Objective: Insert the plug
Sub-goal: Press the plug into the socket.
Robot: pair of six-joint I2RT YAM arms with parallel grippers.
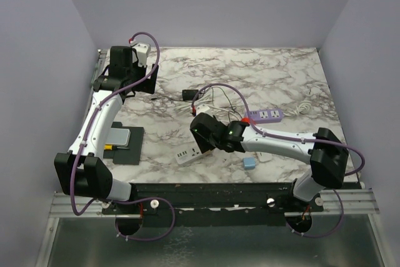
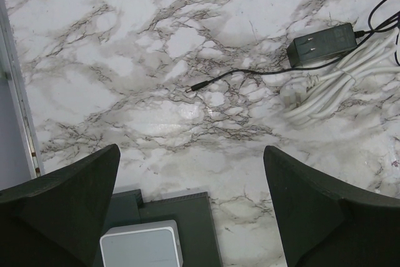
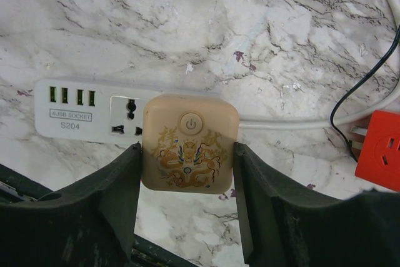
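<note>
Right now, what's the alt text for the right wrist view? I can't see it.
The right gripper holds a cream plug with a power button and gold dragon print, over a white power strip on the marble table. A red adapter sits at the right edge.

Read from the middle of the counter [image 1: 281, 73] in the overhead view, a power strip [image 1: 190, 153] lies at 7 o'clock, with the plug [image 3: 189, 143] over its cord end. A second strip [image 1: 265, 115] lies at 3, a charger [image 1: 189, 94] at 10, a box [image 1: 118, 136] on a mat [image 1: 135, 152] at 8, and a small block [image 1: 249, 163] at 5.
</note>
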